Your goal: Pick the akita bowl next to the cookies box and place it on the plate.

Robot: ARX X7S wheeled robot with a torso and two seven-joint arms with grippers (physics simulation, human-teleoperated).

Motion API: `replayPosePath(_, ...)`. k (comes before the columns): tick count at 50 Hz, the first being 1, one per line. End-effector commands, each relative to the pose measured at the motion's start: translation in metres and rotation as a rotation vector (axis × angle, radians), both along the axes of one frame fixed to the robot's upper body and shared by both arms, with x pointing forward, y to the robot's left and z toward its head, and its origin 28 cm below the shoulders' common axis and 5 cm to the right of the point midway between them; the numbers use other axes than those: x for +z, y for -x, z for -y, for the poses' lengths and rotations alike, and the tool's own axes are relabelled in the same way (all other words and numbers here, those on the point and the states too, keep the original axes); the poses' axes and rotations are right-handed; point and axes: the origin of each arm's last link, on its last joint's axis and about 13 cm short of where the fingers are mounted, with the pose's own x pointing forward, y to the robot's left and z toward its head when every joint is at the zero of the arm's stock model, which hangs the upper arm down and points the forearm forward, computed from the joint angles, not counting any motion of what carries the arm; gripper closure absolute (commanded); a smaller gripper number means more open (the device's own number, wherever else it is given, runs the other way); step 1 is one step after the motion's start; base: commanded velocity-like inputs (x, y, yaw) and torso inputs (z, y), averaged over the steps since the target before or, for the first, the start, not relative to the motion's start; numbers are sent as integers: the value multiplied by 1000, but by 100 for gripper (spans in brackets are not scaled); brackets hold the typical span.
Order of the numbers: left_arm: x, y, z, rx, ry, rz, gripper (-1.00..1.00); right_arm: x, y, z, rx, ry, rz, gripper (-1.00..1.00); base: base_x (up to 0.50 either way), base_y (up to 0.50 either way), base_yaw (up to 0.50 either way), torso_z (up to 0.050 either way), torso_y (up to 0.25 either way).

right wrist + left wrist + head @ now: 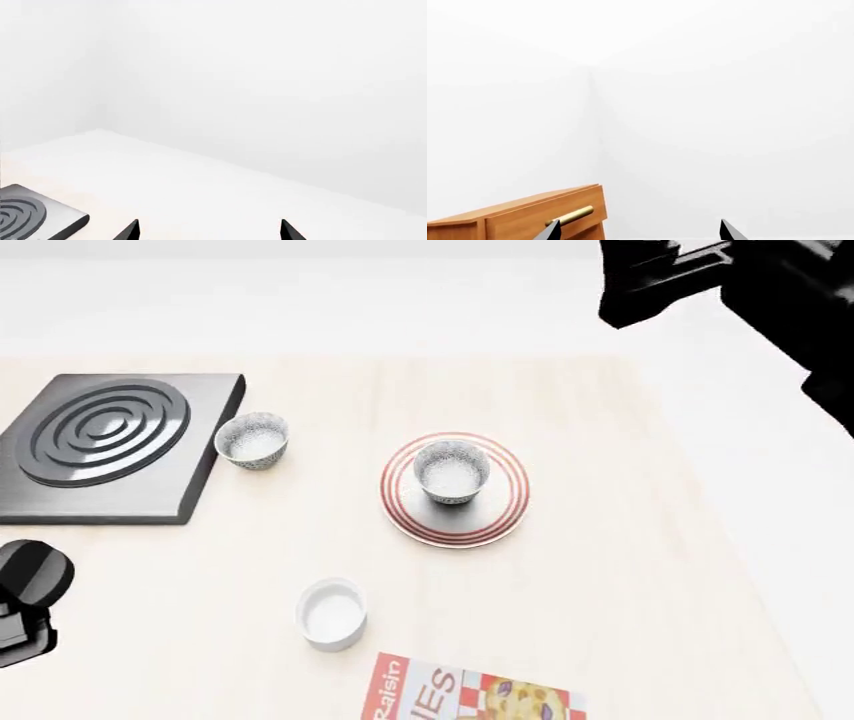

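In the head view an akita bowl [451,470], speckled grey-black outside and white inside, stands upright in the middle of the red-ringed plate [400,512]. A second bowl of the same kind [252,439] sits beside the stove plate. The cookies box [474,695] lies at the near edge, partly cut off. My right arm [721,280] is raised at the far right, away from the bowls. My left arm [27,590] hangs at the near left. The left gripper [639,232] and the right gripper [209,232] are both open, with nothing between their fingertips.
A black stove plate [107,445] with concentric rings lies at the table's left and shows in the right wrist view as the stove plate [33,215]. A plain white cup [331,612] stands near the cookies box. A wooden drawer cabinet [527,215] with a brass handle appears in the left wrist view.
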Motion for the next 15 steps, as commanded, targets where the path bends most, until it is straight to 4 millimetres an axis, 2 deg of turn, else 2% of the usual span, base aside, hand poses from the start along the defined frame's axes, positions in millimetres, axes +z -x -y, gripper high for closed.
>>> replayPosePath(1, 0, 0, 0, -1, -4, -1, -100, -1, 130, 30, -126, -170, 279, -100, 0, 0, 0, 0, 0)
replayPosePath(6, 0, 0, 0, -1, -4, 0, -100, 22, 168, 18, -173, -186, 451, -100, 0, 0, 0, 0, 0)
replayPosePath(10, 0, 0, 0, -2, -4, 2, -100, 32, 195, 13, -192, -200, 539, -100, 0, 0, 0, 0, 0)
replayPosePath(11, 0, 0, 0, -2, -4, 2, -100, 38, 179, 5, -213, -230, 329, -100, 0, 0, 0, 0, 0)
replayPosePath(12, 0, 0, 0, -1, -4, 3, -100, 19, 168, -11, -56, 47, 400, -100, 0, 0, 0, 0, 0)
replayPosePath(13, 0, 0, 0, 0, -5, 2, -100, 15, 165, -7, 40, 104, 390, -100, 0, 0, 0, 0, 0)
replayPosePath(14, 0, 0, 0, 0, -4, 2, -100, 3, 170, -4, 22, 85, 246, -100, 0, 0, 0, 0, 0)
replayPosePath(15, 0, 0, 0, 0, -5, 2, -100, -4, 172, 1, -8, 72, 180, -100, 0, 0, 0, 0, 0)
